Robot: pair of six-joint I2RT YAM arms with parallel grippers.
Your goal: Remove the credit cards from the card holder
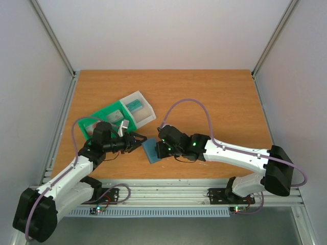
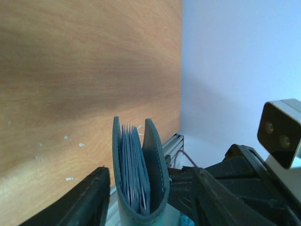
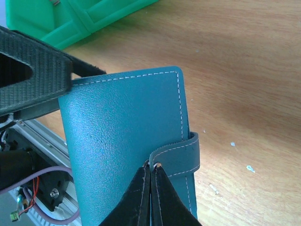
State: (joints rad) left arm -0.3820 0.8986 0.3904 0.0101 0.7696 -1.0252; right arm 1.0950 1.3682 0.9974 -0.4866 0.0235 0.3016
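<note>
The slate-blue card holder (image 1: 152, 151) is between my two grippers near the table's front. My left gripper (image 1: 137, 143) has its jaws on either side of it; in the left wrist view (image 2: 149, 172) the card holder (image 2: 155, 160) stands edge-on with its fold down, between the still-open fingers (image 2: 94, 197). Several thin pale leaves (image 2: 131, 165) show inside; I cannot tell the credit cards from pockets. My right gripper (image 3: 151, 167) is shut on the side tab (image 3: 181, 155), whose end is lifted off the closed cover (image 3: 122, 122).
A green-and-clear compartment tray (image 1: 110, 115) lies just behind the left gripper, with a teal card (image 1: 135, 104) in its clear part. Its green edge shows in the right wrist view (image 3: 84, 19). The aluminium front rail (image 1: 168, 191) runs right in front.
</note>
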